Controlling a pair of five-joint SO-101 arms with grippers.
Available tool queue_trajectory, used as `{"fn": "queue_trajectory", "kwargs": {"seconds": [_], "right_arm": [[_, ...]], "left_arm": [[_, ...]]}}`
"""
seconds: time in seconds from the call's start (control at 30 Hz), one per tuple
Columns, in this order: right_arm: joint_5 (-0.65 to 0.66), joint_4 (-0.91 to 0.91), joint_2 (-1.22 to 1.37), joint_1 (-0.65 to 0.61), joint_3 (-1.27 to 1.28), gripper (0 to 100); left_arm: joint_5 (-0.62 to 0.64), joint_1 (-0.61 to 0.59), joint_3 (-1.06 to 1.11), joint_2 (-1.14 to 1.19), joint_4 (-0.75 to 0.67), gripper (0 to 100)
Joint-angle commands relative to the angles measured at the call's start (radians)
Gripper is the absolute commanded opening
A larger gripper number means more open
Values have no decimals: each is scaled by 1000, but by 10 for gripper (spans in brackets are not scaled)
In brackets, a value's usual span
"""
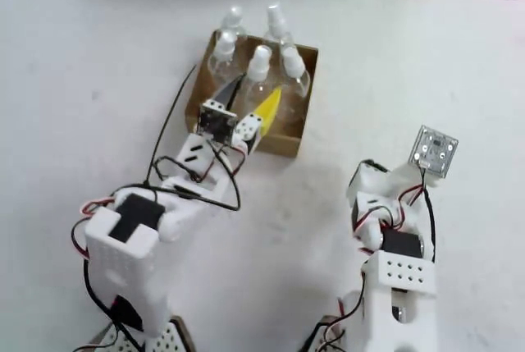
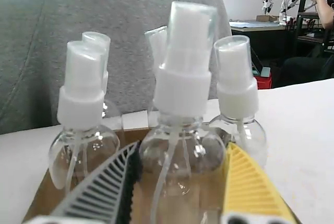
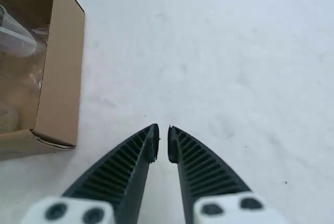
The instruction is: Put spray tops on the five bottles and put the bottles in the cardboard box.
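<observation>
Five clear round bottles with white spray tops stand in the cardboard box at the back middle of the table. My left gripper reaches into the box from the front. Its black finger and yellow finger press on either side of the front middle bottle, shut on it. The other bottles stand beside and behind it. My right gripper hovers shut and empty over bare table to the right of the box.
The right arm is folded back at the front right of the white table. The left arm's cables loop beside the box's left wall. A grey sofa back rises beyond the table's far edge.
</observation>
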Motion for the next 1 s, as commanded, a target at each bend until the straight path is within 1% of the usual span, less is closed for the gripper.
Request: {"fn": "queue_trajectory", "kwargs": {"seconds": [0.0,0.3,0.33,0.4,0.5,0.97], "right_arm": [[11,-21,-4,8,-5,18],[11,-21,-4,8,-5,18],[11,-21,-4,8,-5,18],[11,-21,-4,8,-5,18],[11,-21,-4,8,-5,18],[11,-21,-2,8,-5,18]], "left_arm": [[5,-8,-46,-5,-18,24],[3,-10,-11,-5,-18,37],[3,-10,-3,-7,-18,61],[3,-8,11,-7,-17,138],[5,-2,21,-15,34,218],[6,-10,26,-18,52,215]]}}
